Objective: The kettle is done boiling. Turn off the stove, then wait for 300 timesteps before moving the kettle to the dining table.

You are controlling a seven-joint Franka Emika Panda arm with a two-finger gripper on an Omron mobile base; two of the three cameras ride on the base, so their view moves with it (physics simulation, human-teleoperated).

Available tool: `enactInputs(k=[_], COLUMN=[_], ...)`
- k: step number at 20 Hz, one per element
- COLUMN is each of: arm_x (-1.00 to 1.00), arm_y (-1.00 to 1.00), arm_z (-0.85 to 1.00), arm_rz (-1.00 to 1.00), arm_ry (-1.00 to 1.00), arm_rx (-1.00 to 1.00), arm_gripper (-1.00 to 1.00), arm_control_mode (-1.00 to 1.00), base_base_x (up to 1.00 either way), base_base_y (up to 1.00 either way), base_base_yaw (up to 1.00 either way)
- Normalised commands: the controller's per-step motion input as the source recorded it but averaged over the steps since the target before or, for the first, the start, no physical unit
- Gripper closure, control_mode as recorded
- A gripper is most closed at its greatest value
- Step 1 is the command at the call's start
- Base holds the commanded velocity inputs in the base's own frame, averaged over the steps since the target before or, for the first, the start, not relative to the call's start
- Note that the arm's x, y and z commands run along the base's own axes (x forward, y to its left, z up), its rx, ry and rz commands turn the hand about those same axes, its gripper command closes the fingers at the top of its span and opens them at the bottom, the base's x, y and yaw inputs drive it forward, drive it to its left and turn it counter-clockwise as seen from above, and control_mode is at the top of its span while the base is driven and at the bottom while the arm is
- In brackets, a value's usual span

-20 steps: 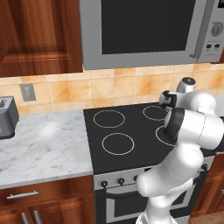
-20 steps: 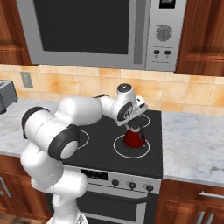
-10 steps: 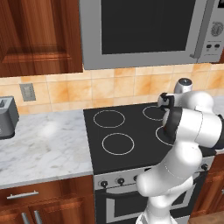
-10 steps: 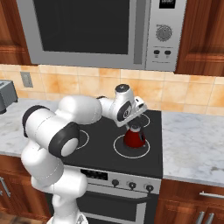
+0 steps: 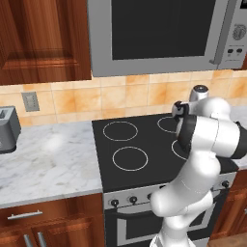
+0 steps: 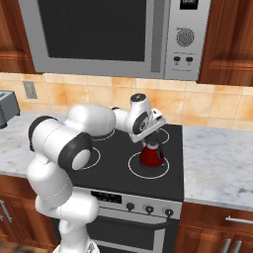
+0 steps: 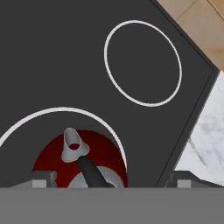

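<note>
Now the stove (image 6: 113, 163) sets the scene: a black glass cooktop with white ring burners, under the microwave (image 6: 113, 34) and between stretches of marble worktop (image 6: 217, 163). The kettle (image 6: 151, 154) sits on the stove's front right ring, well back from the knobs along the front panel. Over the last second the arm has barely moved; the gripper (image 6: 157, 129) has only crept a little and stays poised just above the kettle. I judge this to be either the waiting spell after the burner is switched off or the very start of the pickup, with the move to the dining table not yet begun. In the hand view the kettle's spout (image 7: 72, 146) and dark handle (image 7: 92, 173) lie between the two fingers (image 7: 41, 179), which stand wide apart, holding and touching nothing.
</note>
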Motion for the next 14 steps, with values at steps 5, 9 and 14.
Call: enactInputs(k=[5,9,14], arm_x=[0.16,0.02,-0.05], arm_y=[0.0,-0.01,-0.03], arm_z=[-0.02,-0.02,-0.05], arm_rz=[0.0,0.0,0.0], arm_ry=[0.06,0.01,0.0], arm_rx=[0.0,0.0,0.0], arm_gripper=[-1.0,-1.0,-1.0], arm_control_mode=[-1.0,-1.0,-1.0], base_base_x=[0.0,0.0,0.0], base_base_y=[0.0,0.0,0.0], base_base_yaw=[0.0,0.0,0.0])
